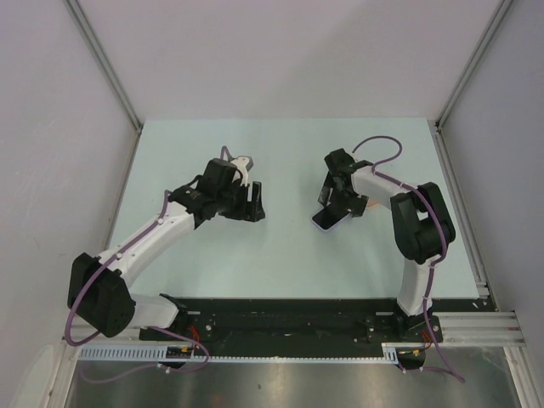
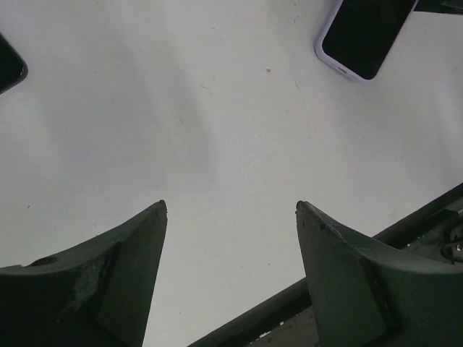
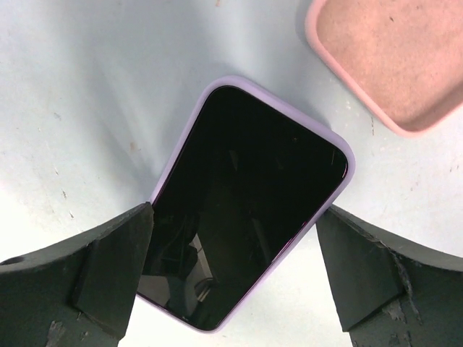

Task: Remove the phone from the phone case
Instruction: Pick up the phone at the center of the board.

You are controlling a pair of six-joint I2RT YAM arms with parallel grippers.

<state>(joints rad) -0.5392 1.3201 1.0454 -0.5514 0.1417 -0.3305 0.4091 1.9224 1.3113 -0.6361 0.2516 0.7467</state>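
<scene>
The phone point(image 3: 246, 210), black screen up, sits in a lilac case point(image 3: 340, 148) and lies flat on the pale table. My right gripper point(image 3: 235, 210) is open and low over it, one finger on each long side. The left finger point(image 3: 108, 260) is against the case edge, and the right finger point(image 3: 369, 267) is just clear of it. In the top view the phone point(image 1: 330, 219) pokes out under my right gripper point(image 1: 333, 206). My left gripper point(image 1: 255, 204) is open and empty over bare table, to the phone's left. The left wrist view shows the phone point(image 2: 365, 32) far ahead of the left gripper point(image 2: 231, 204).
An empty pink case point(image 3: 391, 58) lies open side up just beyond the phone, on its right. A dark rounded object point(image 2: 9, 66) shows at the left edge of the left wrist view. The black base rail point(image 1: 289, 319) runs along the table's near edge.
</scene>
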